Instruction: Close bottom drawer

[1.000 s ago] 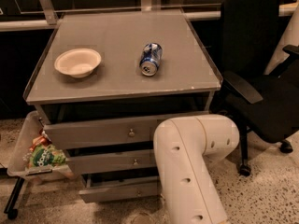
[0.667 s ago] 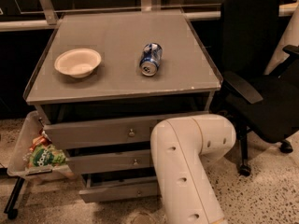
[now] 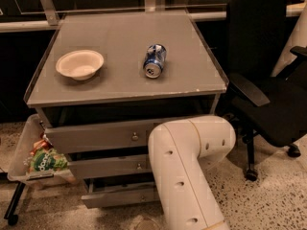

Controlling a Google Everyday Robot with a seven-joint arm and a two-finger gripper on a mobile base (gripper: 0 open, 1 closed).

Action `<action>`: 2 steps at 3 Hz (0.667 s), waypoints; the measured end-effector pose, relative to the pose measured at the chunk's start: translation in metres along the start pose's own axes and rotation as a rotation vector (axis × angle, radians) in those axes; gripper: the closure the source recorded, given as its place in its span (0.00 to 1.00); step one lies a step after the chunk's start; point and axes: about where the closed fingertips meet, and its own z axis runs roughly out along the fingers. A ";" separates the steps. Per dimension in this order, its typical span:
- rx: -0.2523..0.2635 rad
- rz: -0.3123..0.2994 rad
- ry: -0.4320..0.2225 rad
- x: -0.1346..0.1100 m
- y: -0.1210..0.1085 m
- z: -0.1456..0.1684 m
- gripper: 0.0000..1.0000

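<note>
The bottom drawer is the lowest of three grey drawers in the cabinet and stands pulled out a little, a dark gap showing above its flat front. Above it are the middle drawer with a small knob and the top drawer with a round metal knob. My white arm bends across the front right of the cabinet and runs down out of the picture. The gripper is out of view behind the arm.
On the grey cabinet top sit a white bowl and a blue can on its side. A side tray with snack bags hangs at the left. A black office chair stands at the right.
My arm has shifted slightly to the left across the drawers. The drawers, bowl and can look unmoved.
</note>
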 end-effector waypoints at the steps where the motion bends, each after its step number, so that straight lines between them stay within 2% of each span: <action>1: 0.023 -0.010 -0.004 -0.009 -0.008 0.001 1.00; 2: 0.053 -0.026 -0.006 -0.018 -0.016 0.001 1.00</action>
